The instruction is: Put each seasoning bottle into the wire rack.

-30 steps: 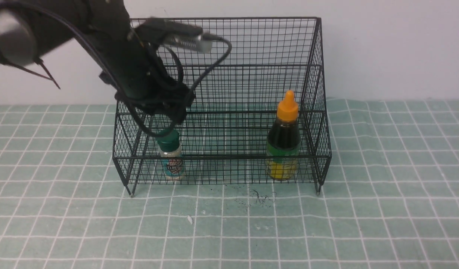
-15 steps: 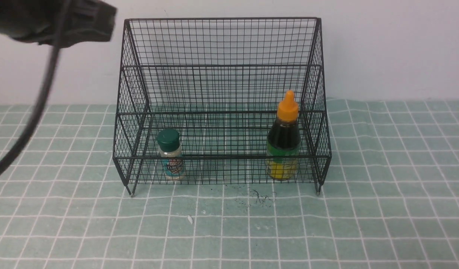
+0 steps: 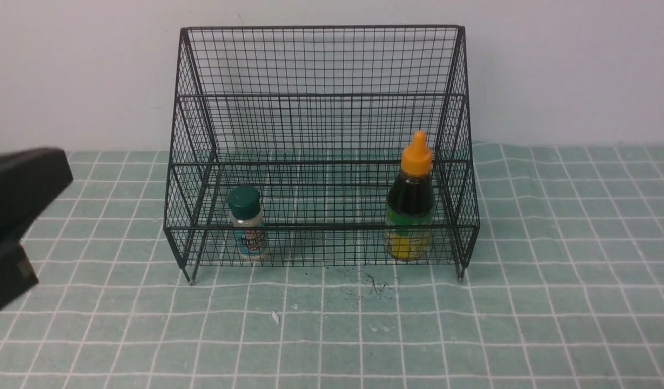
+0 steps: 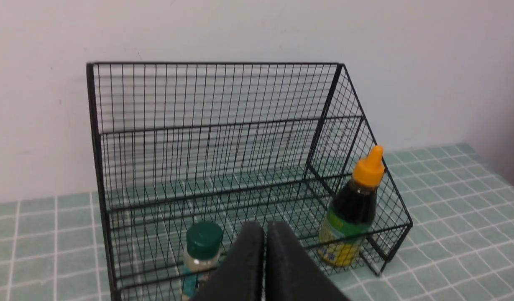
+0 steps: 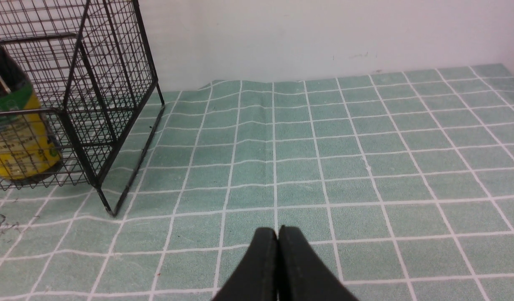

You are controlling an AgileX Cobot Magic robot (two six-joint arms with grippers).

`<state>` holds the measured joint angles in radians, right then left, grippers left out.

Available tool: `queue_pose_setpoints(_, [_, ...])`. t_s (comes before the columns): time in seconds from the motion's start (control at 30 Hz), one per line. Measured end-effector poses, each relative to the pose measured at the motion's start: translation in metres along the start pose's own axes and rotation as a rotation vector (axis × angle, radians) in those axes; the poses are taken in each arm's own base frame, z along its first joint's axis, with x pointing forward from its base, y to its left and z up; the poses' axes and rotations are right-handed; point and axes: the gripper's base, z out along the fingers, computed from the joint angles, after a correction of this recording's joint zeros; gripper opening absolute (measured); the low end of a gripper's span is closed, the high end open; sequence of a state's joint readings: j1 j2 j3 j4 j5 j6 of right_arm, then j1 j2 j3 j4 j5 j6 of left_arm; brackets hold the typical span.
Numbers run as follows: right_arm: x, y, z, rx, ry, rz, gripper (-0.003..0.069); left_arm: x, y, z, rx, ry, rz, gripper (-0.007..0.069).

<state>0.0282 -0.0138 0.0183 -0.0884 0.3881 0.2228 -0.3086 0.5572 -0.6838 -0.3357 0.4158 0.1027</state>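
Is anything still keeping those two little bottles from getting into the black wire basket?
Nothing visible: the green-capped shaker and the orange-capped sauce bottle both stand upright inside the wire rack, on its lowest tier.

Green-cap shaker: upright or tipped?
Upright. The shaker stands in the rack's front tier, cap on top, label level. The left wrist view shows it the same way.

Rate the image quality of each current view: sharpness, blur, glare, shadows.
Front view: even, soft light, no glare; wire rack and both bottles sharp, only the dark arm part at the left edge is blurred. Left wrist view: rack crisp, shut left gripper out of focus up close. Right wrist view: mat sharp, shut right gripper soft-edged, no hard shadows.
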Motion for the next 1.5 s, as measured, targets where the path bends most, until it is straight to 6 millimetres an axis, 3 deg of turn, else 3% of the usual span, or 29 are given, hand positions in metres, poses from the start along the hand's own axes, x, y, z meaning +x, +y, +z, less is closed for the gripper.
queue_pose_setpoints(0.1, [0.0,0.0,0.0,0.0,0.0,0.0,-0.0014,0.016,0.003,-0.001,-0.003,0.031,-0.006,-0.0006])
queue_pose_setpoints(0.57, [0.0,0.0,0.0,0.0,0.0,0.0,-0.0014,0.03,0.007,-0.007,-0.021,0.036,0.138,-0.0006])
queue_pose_setpoints(0.7, [0.0,0.0,0.0,0.0,0.0,0.0,-0.0014,0.055,0.018,-0.018,-0.101,-0.009,0.148,-0.0006])
queue_pose_setpoints(0.87, [0.0,0.0,0.0,0.0,0.0,0.0,-0.0014,0.115,0.036,-0.034,-0.247,-0.044,0.183,-0.0006])
queue_pose_setpoints(0.9, [0.0,0.0,0.0,0.0,0.0,0.0,-0.0014,0.118,0.037,-0.034,-0.252,-0.043,0.185,-0.0006])
queue_pose_setpoints(0.93, [0.0,0.0,0.0,0.0,0.0,0.0,-0.0014,0.134,0.041,-0.035,-0.281,-0.04,0.192,-0.0006])
queue_pose_setpoints(1.13, [0.0,0.0,0.0,0.0,-0.001,0.0,-0.0014,0.187,0.055,-0.025,-0.311,0.063,0.167,-0.0006])
queue_pose_setpoints(1.5, [0.0,0.0,0.0,0.0,0.0,0.0,-0.0014,0.192,0.056,-0.024,-0.312,0.089,0.164,-0.0006])
